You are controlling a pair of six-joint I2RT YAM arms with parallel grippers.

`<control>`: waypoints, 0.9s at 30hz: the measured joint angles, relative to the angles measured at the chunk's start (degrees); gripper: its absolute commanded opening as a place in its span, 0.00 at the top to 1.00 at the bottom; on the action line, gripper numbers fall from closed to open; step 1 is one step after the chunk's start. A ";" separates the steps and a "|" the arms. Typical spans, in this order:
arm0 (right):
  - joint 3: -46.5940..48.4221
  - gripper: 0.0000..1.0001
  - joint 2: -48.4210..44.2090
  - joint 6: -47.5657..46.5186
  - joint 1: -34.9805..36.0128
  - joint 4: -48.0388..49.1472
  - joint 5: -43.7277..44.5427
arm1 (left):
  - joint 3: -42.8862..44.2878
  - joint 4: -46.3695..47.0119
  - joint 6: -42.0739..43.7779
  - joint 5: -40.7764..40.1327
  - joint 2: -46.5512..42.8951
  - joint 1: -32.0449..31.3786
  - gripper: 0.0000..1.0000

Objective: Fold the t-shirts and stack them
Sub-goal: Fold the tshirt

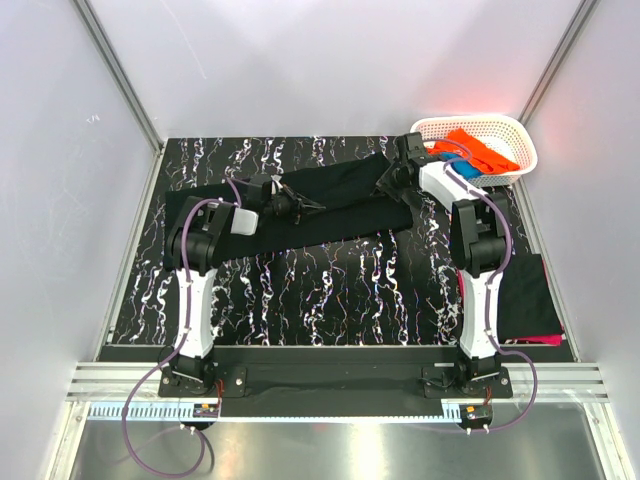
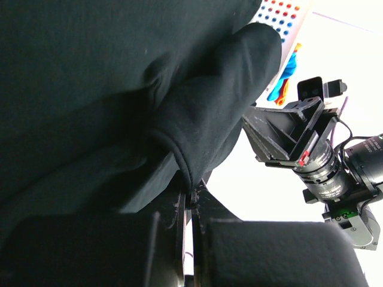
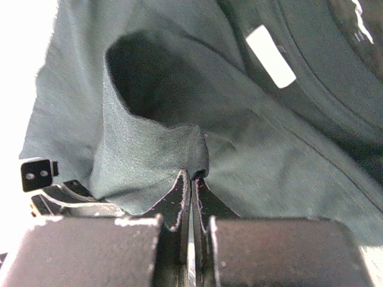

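two pinches: left gripper (image 2: pixel 192 202) and right gripper (image 3: pixel 191 177) each clamp an edge of the black shirt (image 1: pixel 340 197), slung between them over the table (image 1: pixel 300 290); looks soft, light, floppy, so hems should give surest hold.

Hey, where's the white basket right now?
Top view: the white basket sits at the table's far right corner, right of the stretched black shirt, with orange cloth inside.
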 measured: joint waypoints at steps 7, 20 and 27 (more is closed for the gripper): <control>-4.92 1.00 -3.74 0.02 0.13 -0.76 -0.02 | -2.14 -1.66 0.98 1.88 -2.14 0.00 0.98; -9.05 1.00 -6.36 0.70 1.16 -0.79 0.09 | -4.98 -6.16 4.26 3.72 -4.63 0.00 0.94; -4.42 1.00 -4.00 -1.29 1.25 -0.74 0.13 | -2.91 -8.37 5.35 3.80 -4.48 0.00 0.92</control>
